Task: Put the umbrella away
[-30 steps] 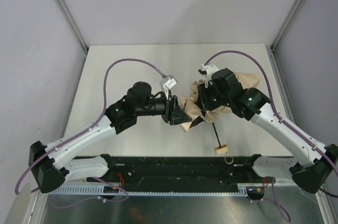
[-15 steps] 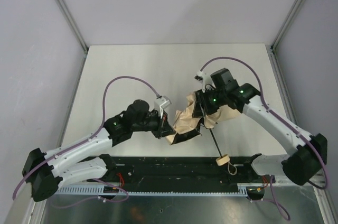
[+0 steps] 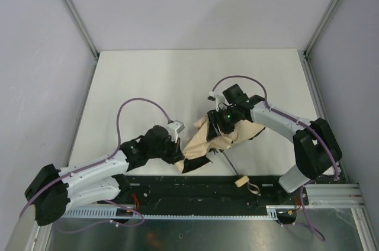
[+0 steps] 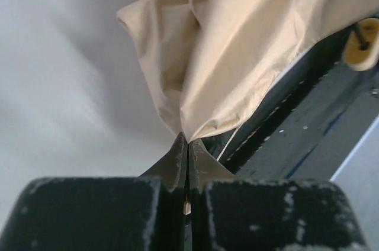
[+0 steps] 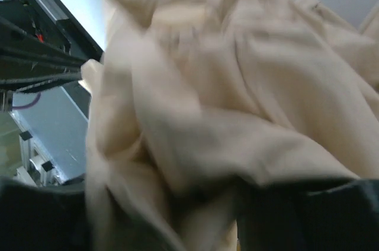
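Observation:
The umbrella (image 3: 204, 138) lies crumpled on the white table near the front edge, its beige canopy bunched. Its thin black shaft (image 3: 228, 165) runs down right to the tan handle (image 3: 241, 181), which lies on the black rail with its loop strap (image 3: 254, 189). My left gripper (image 3: 179, 157) is shut on the canopy's lower left edge; in the left wrist view its fingertips (image 4: 188, 144) pinch a fold of the fabric (image 4: 237, 50), and the handle (image 4: 361, 41) shows at far right. My right gripper (image 3: 222, 125) is buried in the canopy's top. In the blurred right wrist view, fabric (image 5: 225, 103) fills the frame and bunches between its jaws (image 5: 172, 215).
A black rail (image 3: 177, 187) with the arm bases runs along the table's front edge, with a metal tray (image 3: 195, 233) below it. Grey walls and aluminium posts (image 3: 71, 11) close in the table on three sides.
Both arms have drawn back toward the near edge and leftward, dragging the umbrella with them. The handle has slid down onto the black rail.

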Controlling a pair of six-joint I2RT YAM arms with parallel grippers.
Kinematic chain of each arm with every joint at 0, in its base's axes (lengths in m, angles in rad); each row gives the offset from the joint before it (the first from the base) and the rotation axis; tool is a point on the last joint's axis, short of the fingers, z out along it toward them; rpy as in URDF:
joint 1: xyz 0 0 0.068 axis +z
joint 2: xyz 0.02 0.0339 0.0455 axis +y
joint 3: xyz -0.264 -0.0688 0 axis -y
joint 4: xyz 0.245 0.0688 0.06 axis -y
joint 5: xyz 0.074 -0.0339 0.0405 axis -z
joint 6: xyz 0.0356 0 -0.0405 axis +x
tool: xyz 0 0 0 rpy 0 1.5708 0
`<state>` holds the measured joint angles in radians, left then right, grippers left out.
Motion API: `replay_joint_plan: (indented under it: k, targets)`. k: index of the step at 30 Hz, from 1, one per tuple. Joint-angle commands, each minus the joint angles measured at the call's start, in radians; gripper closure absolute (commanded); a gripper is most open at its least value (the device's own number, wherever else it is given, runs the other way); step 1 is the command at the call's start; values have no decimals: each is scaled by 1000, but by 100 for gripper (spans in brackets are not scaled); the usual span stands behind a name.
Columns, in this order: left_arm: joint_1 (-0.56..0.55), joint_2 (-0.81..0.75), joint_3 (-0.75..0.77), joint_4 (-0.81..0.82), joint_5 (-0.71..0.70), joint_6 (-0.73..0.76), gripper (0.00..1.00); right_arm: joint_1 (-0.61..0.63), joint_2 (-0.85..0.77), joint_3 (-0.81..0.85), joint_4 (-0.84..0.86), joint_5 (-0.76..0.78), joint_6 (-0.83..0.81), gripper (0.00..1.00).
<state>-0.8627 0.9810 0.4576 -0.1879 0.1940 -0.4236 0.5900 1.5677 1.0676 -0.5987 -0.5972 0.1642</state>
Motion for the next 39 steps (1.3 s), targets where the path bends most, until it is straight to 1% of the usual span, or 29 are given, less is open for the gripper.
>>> replay_joint_plan:
  k: [1,3,6,13,16,17,20,22,28,31,33,35,36,39]
  targets:
    - [4,-21,-68,-25,-97,-116,100,-18,24,-17,82,-45,-5,38]
    - [3,-33,-100,-23,-115,-157,100,-3,29,-25,102,-37,1,29]
    - [3,-49,-138,-18,-125,-202,100,33,29,-36,143,5,32,21]
    - [3,-66,-173,-15,-131,-239,100,144,8,-38,237,302,91,12]
    - [3,-77,-189,-15,-132,-254,100,185,9,-19,221,463,82,3]
    - [3,-81,-193,-15,-135,-257,100,199,11,-6,204,510,80,2]
    - [3,-87,-194,-15,-145,-256,100,239,16,23,152,622,69,1]
    - [3,-85,-194,-16,-160,-263,100,262,37,34,123,654,64,1]
    - [2,-85,-194,-14,-181,-266,100,376,160,39,45,684,73,1]
    - [4,-100,-197,-14,-189,-278,100,411,202,22,48,677,73,1]
    - [4,-108,-197,-14,-204,-280,100,421,221,16,52,671,72,2]
    - [4,-112,-200,-14,-218,-283,100,423,247,12,42,698,67,8]
    - [4,-114,-200,-14,-222,-286,100,418,258,9,42,696,62,14]
    - [3,-111,-208,-12,-224,-293,100,409,263,-21,94,642,33,41]
